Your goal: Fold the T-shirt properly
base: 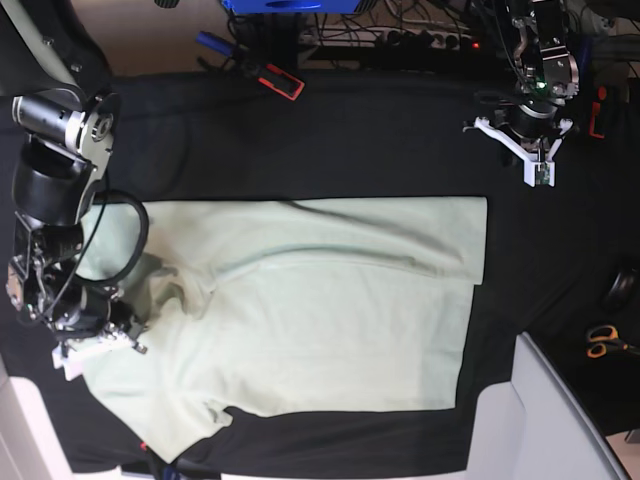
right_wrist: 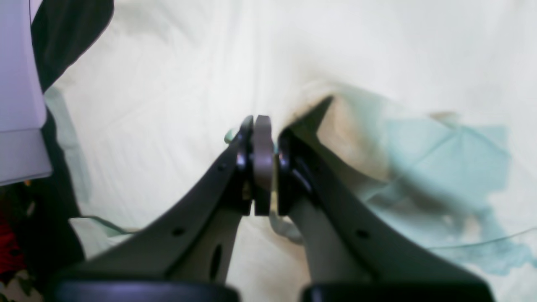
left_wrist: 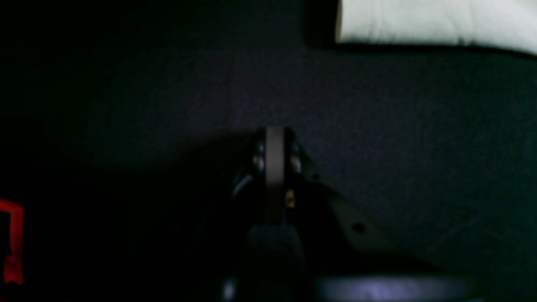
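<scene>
Black tablecloth [base: 350, 140] covers the whole work surface, with cables and a power strip [base: 420, 38] strung along its far edge and a pale panel [base: 545, 410] jutting in at one near corner. Spread across the middle of it lies the T-shirt [base: 320, 310], pale mint green, mostly flat, with soft creases running along its length and a rumpled patch at the end under the right arm. Only the base view takes in the full garment; the right wrist view fills almost wholly with cloth, and shows the right gripper [right_wrist: 262, 126] with its jaws pressed together over the fabric, a bit of green cloth seemingly pinched between them, though blur makes the catch uncertain. The left wrist view is dark, nearly all bare tablecloth, with just a corner of the shirt at its top edge; there the left gripper [left_wrist: 275, 134] has its jaws together on nothing, well apart from the shirt. Small scissors with orange handles [base: 603, 341] lie near the panel, and a red-framed object [base: 281, 81] sits toward the far edge.
</scene>
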Tool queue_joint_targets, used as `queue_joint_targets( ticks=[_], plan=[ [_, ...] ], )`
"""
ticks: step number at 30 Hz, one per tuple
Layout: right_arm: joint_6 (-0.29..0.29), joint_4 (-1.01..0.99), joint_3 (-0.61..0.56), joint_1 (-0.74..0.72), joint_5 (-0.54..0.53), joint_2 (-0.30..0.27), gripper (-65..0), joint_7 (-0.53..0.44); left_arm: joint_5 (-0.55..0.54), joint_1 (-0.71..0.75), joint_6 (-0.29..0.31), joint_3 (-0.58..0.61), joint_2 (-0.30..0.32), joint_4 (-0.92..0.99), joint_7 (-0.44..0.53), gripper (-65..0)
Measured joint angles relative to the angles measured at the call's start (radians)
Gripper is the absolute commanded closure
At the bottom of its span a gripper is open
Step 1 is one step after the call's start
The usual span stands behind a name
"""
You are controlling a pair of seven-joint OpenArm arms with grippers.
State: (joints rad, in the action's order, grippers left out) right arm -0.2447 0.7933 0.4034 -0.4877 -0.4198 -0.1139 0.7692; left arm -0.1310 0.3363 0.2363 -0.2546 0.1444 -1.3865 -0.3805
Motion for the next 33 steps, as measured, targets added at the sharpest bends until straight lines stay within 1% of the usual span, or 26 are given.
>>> queue_joint_targets(
  ticks=[4, 9, 10, 11, 12, 14, 15, 16, 19, 22, 23, 24, 26, 27, 28, 30, 32, 33],
  plan=[
    [0.000, 0.000, -0.068, -0.010, -0.001, -0.008, -0.1, -0.044, 0.000, 0.008, 0.000, 0.000, -0.002, 0.000, 0.000, 0.0],
    [0.000, 0.000, -0.081, -0.007, -0.004, -0.011, -0.4, -0.095, 0.000, 0.008, 0.000, 0.000, -0.001, 0.000, 0.000, 0.0],
    [0.000, 0.000, -0.081, -0.008, -0.004, -0.012, -1.6, -0.100, 0.000, 0.008, 0.000, 0.000, -0.001, 0.000, 0.000, 0.0],
    [0.000, 0.000, -0.081, -0.008, -0.004, -0.013, -4.4, -0.102, 0.000, 0.008, 0.000, 0.000, -0.001, 0.000, 0.000, 0.0],
    [0.000, 0.000, -0.081, -0.008, -0.004, -0.013, -8.0, -0.108, 0.000, 0.008, 0.000, 0.000, -0.001, 0.000, 0.000, 0.0],
    [0.000, 0.000, -0.081, -0.008, -0.004, -0.013, -17.4, -0.110, 0.000, 0.008, 0.000, 0.000, -0.001, 0.000, 0.000, 0.0],
    [0.000, 0.000, -0.081, -0.008, -0.004, -0.013, -20.7, -0.110, 0.000, 0.008, 0.000, 0.000, -0.001, 0.000, 0.000, 0.0],
    [0.000, 0.000, -0.081, -0.008, -0.004, -0.013, -22.5, -0.110, 0.000, 0.008, 0.000, 0.000, -0.001, 0.000, 0.000, 0.0],
    [0.000, 0.000, -0.081, -0.008, -0.004, -0.013, -22.8, -0.144, 0.000, 0.008, 0.000, 0.000, -0.001, 0.000, 0.000, 0.0],
    [-0.006, 0.002, -0.081, -0.007, -0.004, -0.014, -22.6, -0.142, 0.000, 0.016, 0.000, 0.000, -0.001, -0.006, 0.001, 0.0],
    [-0.023, 0.020, -0.081, 0.000, -0.001, -0.014, -22.6, -0.115, 0.000, 0.023, 0.000, 0.000, -0.002, -0.021, -0.004, 0.0],
    [-0.050, 0.064, -0.081, 0.020, 0.003, -0.014, -22.5, -0.066, 0.000, 0.035, 0.000, 0.000, -0.002, -0.043, -0.007, 0.0],
    [-0.131, 0.178, -0.082, 0.071, -0.006, -0.014, -22.3, 0.014, 0.000, 0.053, 0.000, 0.000, -0.003, -0.099, -0.012, -0.2],
    [-0.145, 0.255, -0.097, 0.106, 0.006, -0.015, -22.3, 0.061, 0.001, 0.063, 0.000, 0.000, -0.002, -0.132, -0.011, -0.3],
    [-0.160, 0.321, -0.114, 0.138, 0.008, -0.014, -22.2, 0.069, -0.001, 0.064, 0.000, 0.003, -0.001, -0.159, -0.009, -0.3],
    [-0.156, 0.491, -0.150, 0.224, 0.002, -0.003, -22.2, 0.091, 0.000, 0.063, 0.000, 0.006, -0.001, -0.209, -0.003, -0.8],
    [-0.169, 0.629, -0.182, 0.308, -0.009, 0.002, -21.5, 0.091, -0.001, 0.058, 0.003, 0.010, -0.003, -0.247, -0.006, -4.9],
    [-0.172, 0.682, -0.187, 0.349, -0.016, 0.006, -18.9, 0.093, -0.002, 0.055, 0.003, 0.010, -0.002, -0.258, -0.007, -8.1]
  ],
)
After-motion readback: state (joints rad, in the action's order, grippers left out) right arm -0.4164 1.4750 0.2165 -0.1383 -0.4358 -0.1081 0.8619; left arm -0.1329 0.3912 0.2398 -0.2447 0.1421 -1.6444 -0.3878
